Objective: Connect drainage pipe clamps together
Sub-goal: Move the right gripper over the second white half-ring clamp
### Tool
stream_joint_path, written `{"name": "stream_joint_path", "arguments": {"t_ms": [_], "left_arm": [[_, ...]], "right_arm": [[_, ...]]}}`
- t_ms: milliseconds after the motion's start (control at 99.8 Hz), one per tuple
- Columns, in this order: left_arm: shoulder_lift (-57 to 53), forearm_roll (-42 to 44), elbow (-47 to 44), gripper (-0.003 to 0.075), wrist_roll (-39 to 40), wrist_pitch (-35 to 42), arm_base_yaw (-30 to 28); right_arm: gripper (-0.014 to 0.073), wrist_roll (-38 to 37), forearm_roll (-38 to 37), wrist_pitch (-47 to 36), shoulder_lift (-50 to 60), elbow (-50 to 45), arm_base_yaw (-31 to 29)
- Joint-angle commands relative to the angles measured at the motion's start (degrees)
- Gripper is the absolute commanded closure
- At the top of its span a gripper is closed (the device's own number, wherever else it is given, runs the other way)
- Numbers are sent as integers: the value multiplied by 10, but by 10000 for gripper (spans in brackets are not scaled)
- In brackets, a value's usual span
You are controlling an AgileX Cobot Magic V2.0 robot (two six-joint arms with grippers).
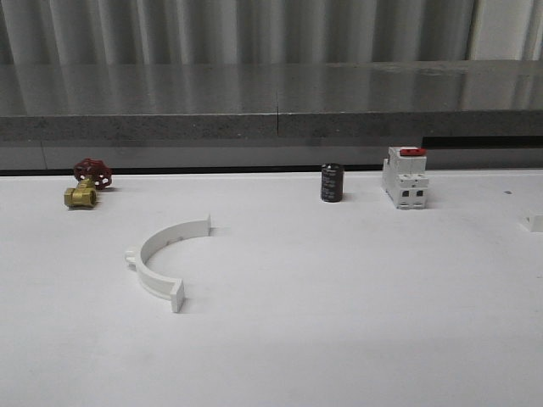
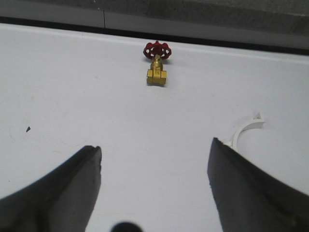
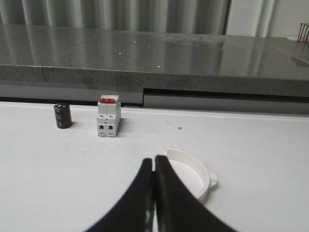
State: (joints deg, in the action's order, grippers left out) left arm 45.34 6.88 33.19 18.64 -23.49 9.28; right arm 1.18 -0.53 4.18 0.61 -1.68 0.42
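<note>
The left gripper [image 2: 154,159] stands spread wide, its two dark, matte fingers [image 2: 67,188] holding nothing above the bare white table [image 1: 339,322]. The right gripper [image 3: 154,164] is pressed together — its black tips meet along a thin seam, with nothing between them.

Taking the breaker [image 1: 405,177] as landmark — a white boxy block with a red top — one clamp half [image 1: 165,254], a smooth white plastic arc with flat tabs at its ends and outer edge, lies well to its left and nearer the robot. A short black cylinder [image 1: 332,182] stands just left of the breaker. Far left of it sits a brass valve [image 1: 85,188] with a red handwheel.

The right wrist view adds a second clamp half [image 3: 195,171], curved behind the closed tips, nearer the robot than the breaker and to its right. The left wrist view catches one end of the first arc beside a finger.
</note>
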Motion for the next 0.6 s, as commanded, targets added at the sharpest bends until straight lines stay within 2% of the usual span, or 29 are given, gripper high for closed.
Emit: {"name": "stream_joint_path", "arguments": {"t_ms": [0, 291, 501, 591], "left_arm": [[-47, 6, 5, 350, -1, 22, -2], [-133, 49, 3, 743, -1, -39, -2], [-136, 59, 3, 741, -1, -51, -2], [-136, 71, 3, 741, -1, -59, -2]], "right_arm": [[660, 2, 1, -42, 10, 12, -1], [660, 2, 1, -42, 10, 12, -1], [660, 2, 1, -103, 10, 13, -1], [660, 0, 15, -90, 7, 29, -1]]}}
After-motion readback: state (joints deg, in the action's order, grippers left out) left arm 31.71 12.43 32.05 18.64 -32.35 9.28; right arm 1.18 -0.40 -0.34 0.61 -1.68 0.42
